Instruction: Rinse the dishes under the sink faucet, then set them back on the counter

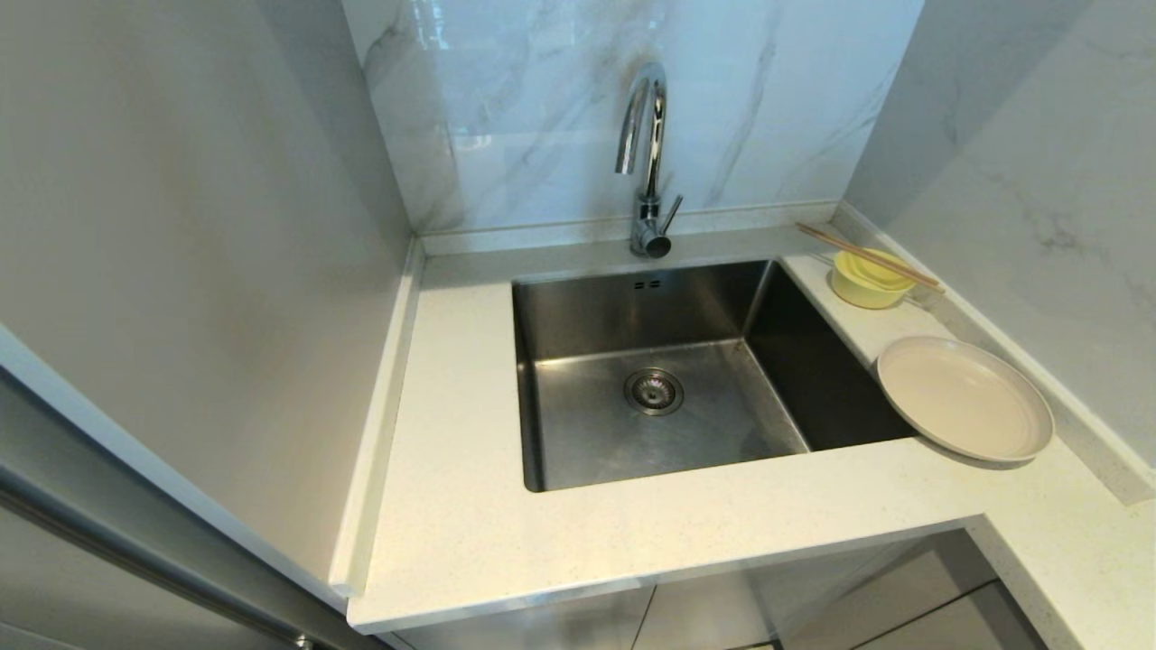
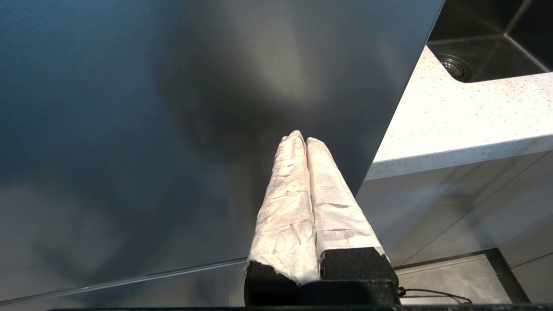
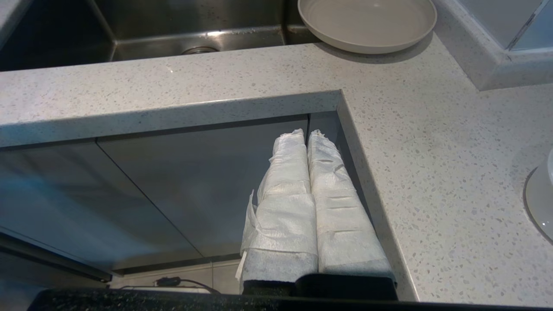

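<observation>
The beige plate (image 1: 964, 398) lies on the white speckled counter (image 1: 470, 506) right of the sink (image 1: 659, 424), its edge overhanging the basin; the right wrist view also shows this plate (image 3: 367, 19). Behind it stands the pale-yellow bowl (image 1: 869, 279) with wooden chopsticks (image 1: 867, 256) laid across its rim. The chrome faucet (image 1: 646, 153) rises behind the basin, no water running. Neither arm shows in the head view. My left gripper (image 2: 302, 138) is shut and empty below counter level, facing a grey panel. My right gripper (image 3: 303, 133) is shut and empty under the counter's front edge.
A tall grey panel (image 1: 199, 271) walls off the left side. Marble-look walls close the back and right. Grey cabinet doors (image 3: 173, 181) sit under the counter. A white round object (image 3: 542, 203) shows at the edge of the right wrist view.
</observation>
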